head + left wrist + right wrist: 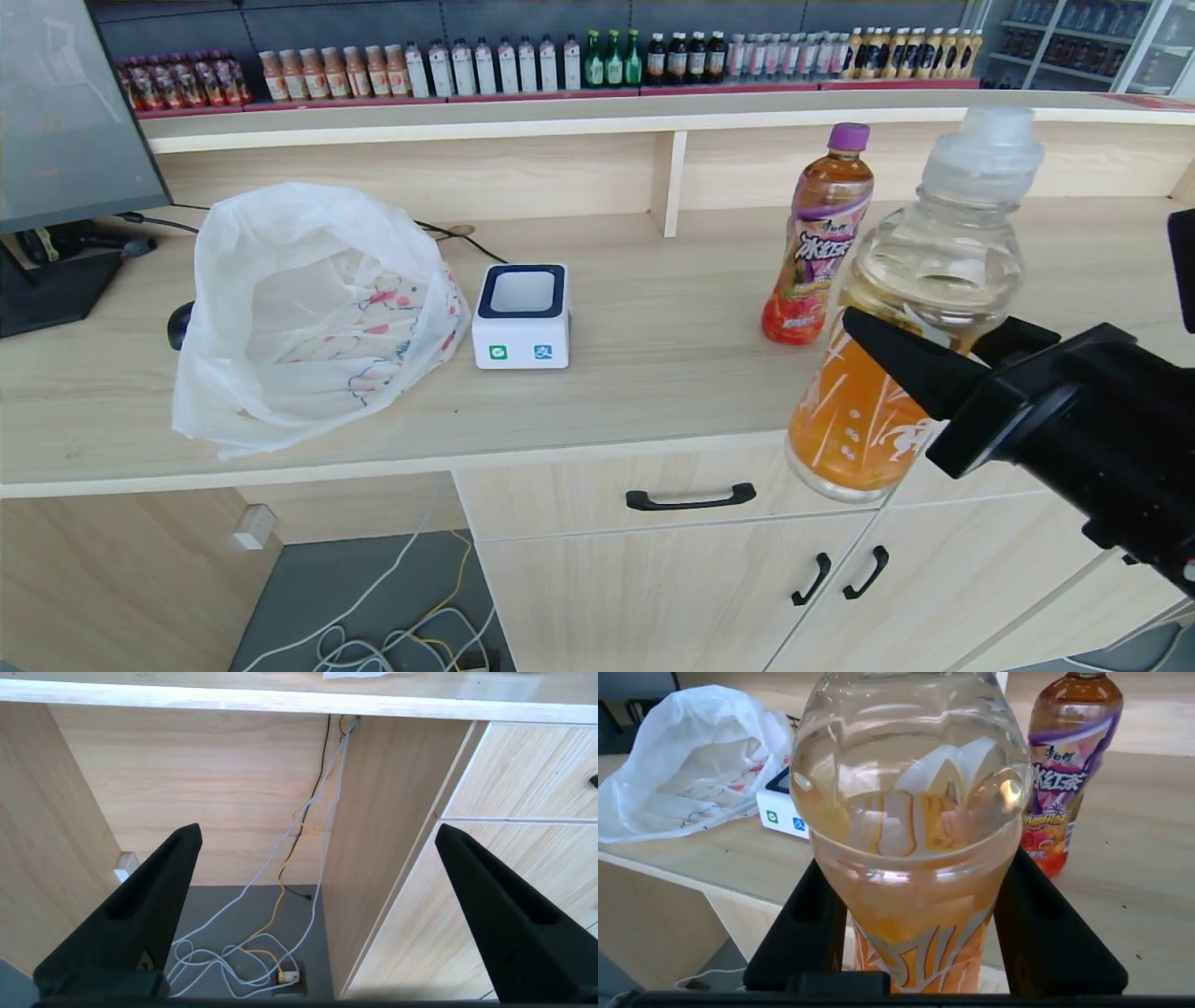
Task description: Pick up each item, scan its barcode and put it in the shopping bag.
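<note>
My right gripper (pixel 920 359) is shut on an orange-drink bottle (pixel 910 308) with a clear cap, held upright in the air in front of the counter's right part. The same bottle (pixel 910 849) looms between the black fingers (pixel 799 924) in the right wrist view. A second bottle with a purple cap (pixel 822 238) stands on the counter behind it. The white scanner box (pixel 521 315) sits mid-counter, and the open white shopping bag (pixel 308 313) lies to its left. My left gripper (pixel 318 915) hangs open below the counter, facing the floor cables.
A monitor (pixel 70 121) stands at the counter's far left, with a dark mouse (pixel 179 324) beside the bag. A raised wooden shelf (pixel 653 140) backs the counter. Drawers and cabinet doors (pixel 691 523) lie below, with cables (pixel 392 625) on the floor.
</note>
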You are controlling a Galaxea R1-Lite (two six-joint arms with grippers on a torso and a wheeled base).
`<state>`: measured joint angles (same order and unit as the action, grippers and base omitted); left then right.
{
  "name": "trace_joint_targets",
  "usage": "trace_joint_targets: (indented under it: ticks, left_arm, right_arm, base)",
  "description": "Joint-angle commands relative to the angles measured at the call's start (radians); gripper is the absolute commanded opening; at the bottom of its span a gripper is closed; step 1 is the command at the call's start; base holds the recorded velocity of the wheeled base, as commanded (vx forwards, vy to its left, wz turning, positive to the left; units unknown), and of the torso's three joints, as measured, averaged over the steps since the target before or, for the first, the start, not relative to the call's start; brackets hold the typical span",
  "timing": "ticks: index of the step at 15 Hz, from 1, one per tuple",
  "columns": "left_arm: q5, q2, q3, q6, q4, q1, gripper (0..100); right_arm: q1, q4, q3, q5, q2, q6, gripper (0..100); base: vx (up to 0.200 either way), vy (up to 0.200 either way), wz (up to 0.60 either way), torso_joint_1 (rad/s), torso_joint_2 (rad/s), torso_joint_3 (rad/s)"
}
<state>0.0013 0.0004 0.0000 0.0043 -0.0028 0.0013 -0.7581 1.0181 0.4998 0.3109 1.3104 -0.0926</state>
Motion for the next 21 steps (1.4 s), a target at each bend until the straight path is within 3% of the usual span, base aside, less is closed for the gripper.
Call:
trace_joint_targets:
  ticks: [1,10,13,21]
  left_arm:
    - [0.000,0.000,0.000,0.000,0.000,0.000,100]
    - [0.000,0.000,0.000,0.000,0.000,0.000,100]
    - [0.000,0.000,0.000,0.000,0.000,0.000,100]
    - [-0.001,0.000,0.000,0.000,0.000,0.000,100]
  right_arm:
    - [-0.001,-0.001,-0.044,-0.001,-0.077,-0.001,0]
    - [-0.026,-0.003,-0.296,-0.004,-0.306,-0.052,0]
    - [-0.058,-0.003,-0.297,-0.004,-0.307,-0.079,0]
    - [-0.273,-0.007,-0.155,-0.016,-0.117,-0.435,0]
  base:
    - [0.000,0.000,0.00,0.000,0.00,0.000]
    - [0.000,0.000,0.00,0.000,0.00,0.000]
    - [0.000,0.000,0.00,0.000,0.00,0.000]
    - [0.000,0.000,0.00,0.000,0.00,0.000]
